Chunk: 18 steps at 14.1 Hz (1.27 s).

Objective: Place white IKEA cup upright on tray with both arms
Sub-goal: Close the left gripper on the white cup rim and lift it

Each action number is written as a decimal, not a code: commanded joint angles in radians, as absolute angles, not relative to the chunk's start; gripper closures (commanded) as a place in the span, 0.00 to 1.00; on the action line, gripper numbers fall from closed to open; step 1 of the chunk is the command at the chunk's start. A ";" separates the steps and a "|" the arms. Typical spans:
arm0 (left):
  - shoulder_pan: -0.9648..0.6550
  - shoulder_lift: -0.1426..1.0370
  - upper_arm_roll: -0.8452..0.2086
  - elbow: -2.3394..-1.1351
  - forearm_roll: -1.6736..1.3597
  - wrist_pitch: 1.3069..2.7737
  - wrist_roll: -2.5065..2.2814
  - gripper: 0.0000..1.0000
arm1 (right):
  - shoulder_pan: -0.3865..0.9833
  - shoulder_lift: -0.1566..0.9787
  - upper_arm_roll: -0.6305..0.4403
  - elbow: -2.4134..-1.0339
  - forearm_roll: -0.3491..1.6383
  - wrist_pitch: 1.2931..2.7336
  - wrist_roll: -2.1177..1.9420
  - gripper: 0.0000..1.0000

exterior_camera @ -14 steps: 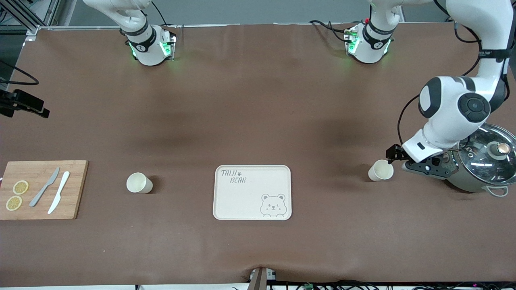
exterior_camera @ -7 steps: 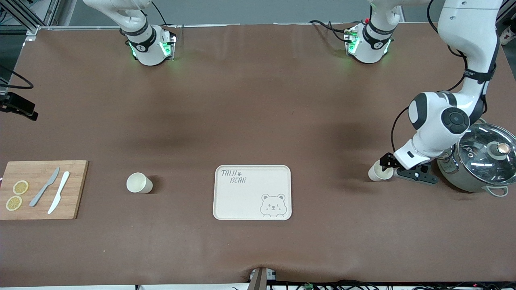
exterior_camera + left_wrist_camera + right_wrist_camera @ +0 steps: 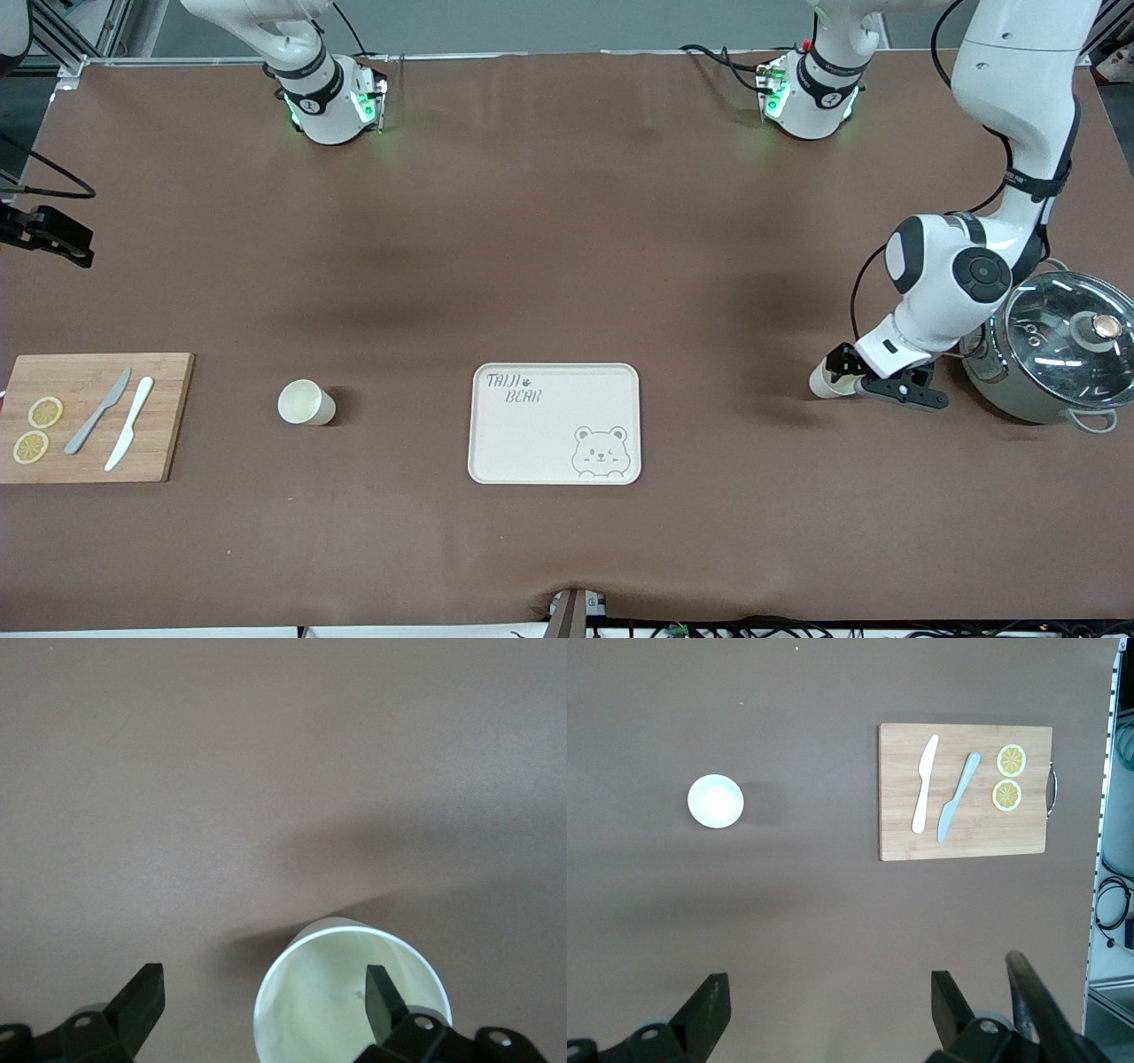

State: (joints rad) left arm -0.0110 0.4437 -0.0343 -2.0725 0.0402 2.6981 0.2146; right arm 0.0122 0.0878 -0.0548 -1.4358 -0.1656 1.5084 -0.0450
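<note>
One white cup (image 3: 820,382) stands on the brown table near the left arm's end, its mouth up; it also shows in the left wrist view (image 3: 328,1001). My left gripper (image 3: 842,376) (image 3: 263,992) is open at its rim, one finger (image 3: 383,997) inside the cup and the other outside. A second white cup (image 3: 306,402) (image 3: 715,801) stands upright toward the right arm's end. The cream tray (image 3: 554,424) with the bear drawing lies between the cups and holds nothing. My right gripper (image 3: 828,992) is open and empty, high over the table near the second cup.
A steel pot with a glass lid (image 3: 1054,354) stands right beside the left gripper at the table's end. A wooden cutting board (image 3: 89,416) (image 3: 966,790) with two knives and lemon slices lies at the right arm's end.
The left arm has lowered its gripper onto the cup's rim. The cups and tray have not moved.
</note>
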 commanded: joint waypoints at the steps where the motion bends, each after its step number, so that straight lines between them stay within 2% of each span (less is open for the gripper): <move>1: -0.014 0.445 -0.037 -2.085 0.046 2.732 0.227 0.00 | 0.008 0.089 -0.052 -1.431 -0.228 1.496 -0.081 0.00; 2: -0.017 0.449 -0.037 -2.091 0.043 2.752 0.206 0.18 | 0.014 0.089 -0.052 -1.433 -0.273 1.494 -0.090 0.00; 3: -0.014 0.448 -0.037 -2.112 0.044 2.776 0.213 0.99 | 0.017 0.089 -0.051 -1.436 -0.302 1.483 -0.094 0.00; 5: -0.011 0.448 -0.037 -2.115 0.045 2.784 0.215 1.00 | 0.009 0.087 -0.049 -1.431 -0.279 1.488 -0.091 0.00; 8: -0.009 0.446 -0.037 -2.115 0.044 2.784 0.215 1.00 | -0.050 0.087 -0.054 -1.430 -0.105 1.505 -0.092 0.00; 12: -0.021 0.446 -0.040 -2.106 0.038 2.783 0.167 1.00 | -0.044 0.086 -0.051 -1.430 -0.089 1.513 -0.078 0.00; 16: -0.084 0.437 -0.080 -2.071 0.037 2.767 -0.023 1.00 | -0.051 0.086 -0.051 -1.431 -0.040 1.509 -0.074 0.00; 18: -0.153 0.437 -0.078 -2.025 0.040 2.702 -0.139 1.00 | -0.073 0.086 -0.054 -1.436 0.032 1.502 -0.069 0.00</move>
State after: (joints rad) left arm -0.0975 0.4508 -0.0825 -2.0618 0.0400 2.7612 -0.0467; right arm -0.0401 0.0887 -0.0596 -1.4359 -0.0359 1.5118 -0.0773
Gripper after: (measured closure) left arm 0.947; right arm 0.000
